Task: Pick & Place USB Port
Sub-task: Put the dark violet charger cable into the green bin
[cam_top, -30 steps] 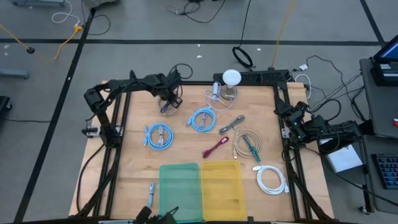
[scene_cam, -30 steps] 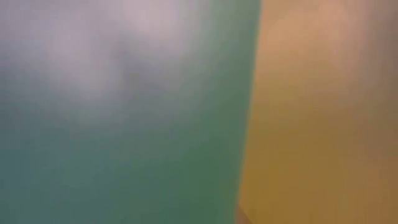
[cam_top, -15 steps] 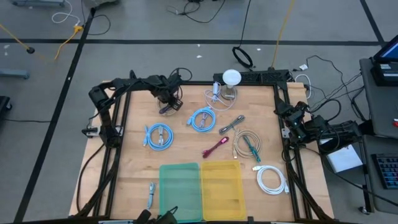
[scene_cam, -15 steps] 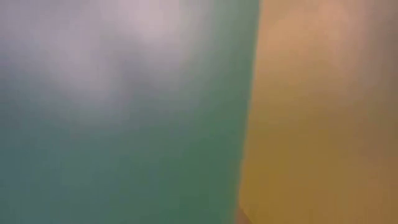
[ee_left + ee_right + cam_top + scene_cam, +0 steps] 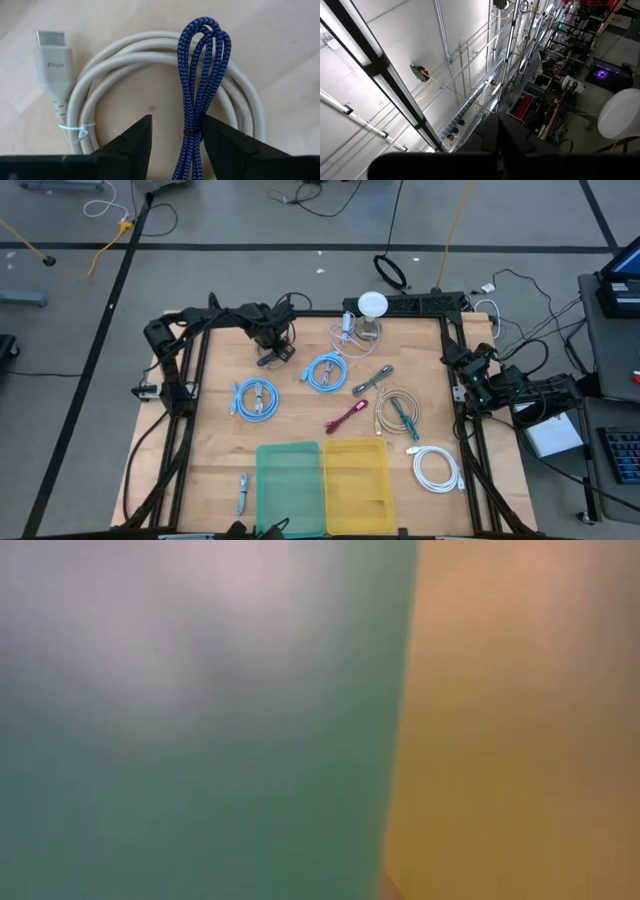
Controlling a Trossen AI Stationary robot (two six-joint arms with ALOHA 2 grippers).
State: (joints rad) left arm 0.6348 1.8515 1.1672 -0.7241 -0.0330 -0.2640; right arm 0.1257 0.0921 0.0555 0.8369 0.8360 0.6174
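Observation:
My left gripper (image 5: 273, 340) is over the table's far-left part, pointing down and open. In the left wrist view its gripper (image 5: 177, 137) straddles a folded blue braided cable bundle (image 5: 200, 75). The bundle lies across a coiled grey cable (image 5: 100, 75) with a grey plug marked "Pixio" (image 5: 54, 62), and both rest flat on the wood. From above the two cables (image 5: 272, 358) show just near the gripper. My right gripper (image 5: 470, 365) is parked at the table's right edge, shut, and its wrist view shows the ceiling and lab equipment. My left gripper comes from above with one finger on each side of the blue bundle's lower stretch (image 5: 191, 131). The bundle lies close to one finger (image 5: 215, 137). I cannot tell whether it touches that finger.
Two blue coiled cables (image 5: 255, 398) (image 5: 325, 370), a grey cable (image 5: 372, 380), a magenta cable (image 5: 347, 417), a beige-and-green coil (image 5: 397, 410) and a white coil (image 5: 435, 467) lie about. A green bin (image 5: 290, 475) and a yellow bin (image 5: 355, 473) stand at the near edge and fill the low view.
My left gripper has moved down slightly above the cables. It stays open. The cables have not moved.

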